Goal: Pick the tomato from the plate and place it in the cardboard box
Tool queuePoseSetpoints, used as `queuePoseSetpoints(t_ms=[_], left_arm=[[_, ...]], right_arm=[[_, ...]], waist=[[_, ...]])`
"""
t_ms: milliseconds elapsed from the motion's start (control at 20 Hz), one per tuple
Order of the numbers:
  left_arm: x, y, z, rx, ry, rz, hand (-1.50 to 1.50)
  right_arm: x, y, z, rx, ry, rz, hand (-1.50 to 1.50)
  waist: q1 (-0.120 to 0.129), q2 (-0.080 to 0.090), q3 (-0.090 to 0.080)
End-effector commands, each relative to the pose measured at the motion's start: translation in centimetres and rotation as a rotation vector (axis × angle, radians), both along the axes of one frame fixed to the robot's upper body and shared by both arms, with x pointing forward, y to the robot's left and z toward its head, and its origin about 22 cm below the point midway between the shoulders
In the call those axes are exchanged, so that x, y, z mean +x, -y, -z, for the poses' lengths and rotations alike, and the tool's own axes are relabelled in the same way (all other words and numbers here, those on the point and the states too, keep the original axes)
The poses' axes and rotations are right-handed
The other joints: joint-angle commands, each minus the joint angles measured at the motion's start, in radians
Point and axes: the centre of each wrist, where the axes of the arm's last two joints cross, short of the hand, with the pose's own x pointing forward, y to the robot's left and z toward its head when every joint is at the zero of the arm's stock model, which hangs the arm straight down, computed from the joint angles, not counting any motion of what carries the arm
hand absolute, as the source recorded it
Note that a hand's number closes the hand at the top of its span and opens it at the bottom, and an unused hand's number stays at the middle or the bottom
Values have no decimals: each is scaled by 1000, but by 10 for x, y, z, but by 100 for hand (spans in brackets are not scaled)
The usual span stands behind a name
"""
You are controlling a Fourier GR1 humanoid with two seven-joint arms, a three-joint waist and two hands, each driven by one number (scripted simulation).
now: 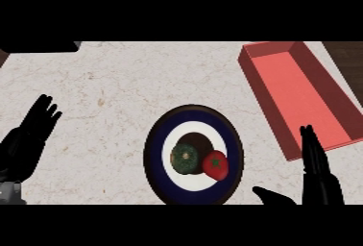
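Right hand [317,178] holding its fingers [309,144] straight and open just right of the plate [159,144], left hand [25,144] resting open at the left edge, tomato [215,165] lying on the plate touching a dark green fruit [186,158], reddish cardboard box [297,86] sitting on the tabletop [106,86] beyond the right fingertips.

Looked steeply down from the robot's head onto the pale, speckled stone counter top [106,86]. Faced away from the body, toward twelve o'clock. Sat near enough to fill the frame with counter. Held the round dark-blue plate with a white middle [154,149] just toward six o'clock of centre, and the open red rectangular box [297,86] at two o'clock. Took in the black left hand [25,144] at eight o'clock and the black right hand [319,178] at four o'clock, both from the lower edge.
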Motion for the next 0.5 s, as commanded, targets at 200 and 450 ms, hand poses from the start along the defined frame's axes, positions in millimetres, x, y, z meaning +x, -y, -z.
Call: queuePoseSetpoints(t_ms=[200, 450], left_arm=[[3, 15, 1, -19, 8, 51, 0], [5, 14, -7, -10, 0, 72, 0]], right_arm=[[-5, -46, -25, -145, -388, 115, -150], [0, -94, -55, -130, -553, 181, -150]], waist=[[53, 13, 2], [66, 10, 9]])
